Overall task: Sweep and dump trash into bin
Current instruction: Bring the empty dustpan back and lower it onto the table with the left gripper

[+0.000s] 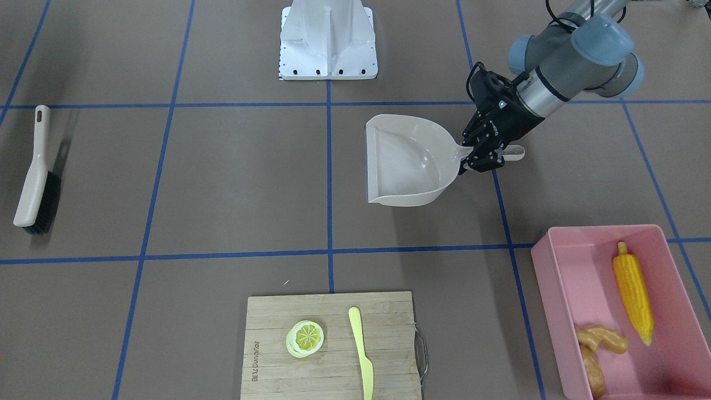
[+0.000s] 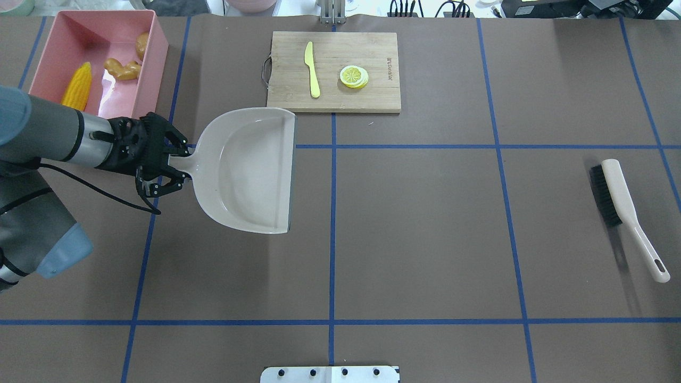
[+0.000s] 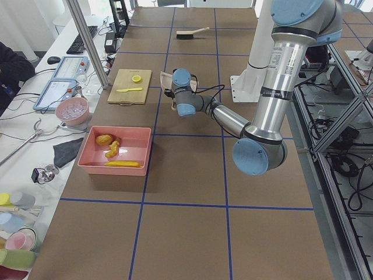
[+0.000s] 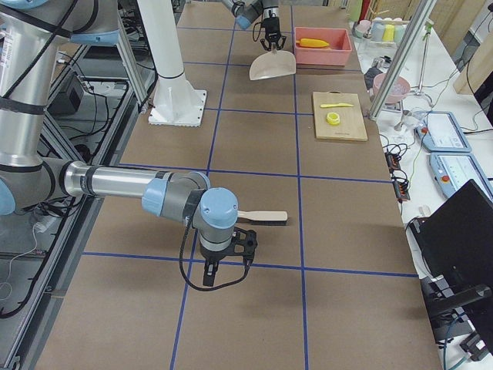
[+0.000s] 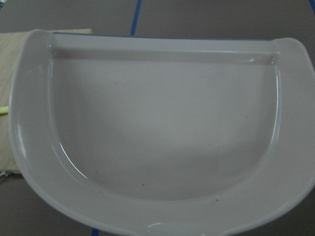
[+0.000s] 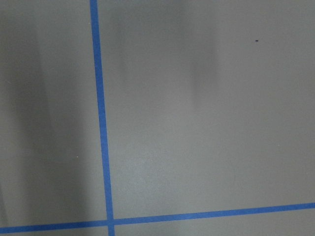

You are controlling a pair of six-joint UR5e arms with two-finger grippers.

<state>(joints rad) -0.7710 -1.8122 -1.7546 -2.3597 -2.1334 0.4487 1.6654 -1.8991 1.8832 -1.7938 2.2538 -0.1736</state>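
L gripper (image 2: 169,166) is clamped tight on the stubby handle of the beige plastic dustpan (image 2: 250,170). The pan looks lifted off the brown bench (image 2: 425,239) w/ its shadow underneath, approx. level, mouth pointing toward the bench's middle. Wrist cam shows the pan's inside bare.

Pink rectangular plastic tub (image 2: 74,37) sits at the bench corner on the robot's L, along the edge opposite the robot and just beyond the L gripper. All 3 bits of trash lie inside it:
- long yellow corn cob (image 2: 77,91) lies lengthwise on the side toward the bench end
- knobbly tan ginger root (image 2: 122,69) is approx. mid-tub, next to the corn but apart from it
- brown-orange oval potato (image 2: 142,45) is by the wall nearest the bench's middle, touching or nearly touching the ginger

R gripper (image 4: 227,267) shows only in the side view. It hangs fingers-down near the bench end on the robot's R, just beside the beige hand brush w/ black bristles (image 2: 628,213), which lies flat there. Can't tell if it's open or closed, and it doesn't look to be touching the brush.

Wooden cutting board (image 2: 383,98) is mid-way along the edge opposite the robot. The round lemon slice (image 2: 354,76) and thin yellow knife (image 2: 312,69) lie on it, apart from each other.
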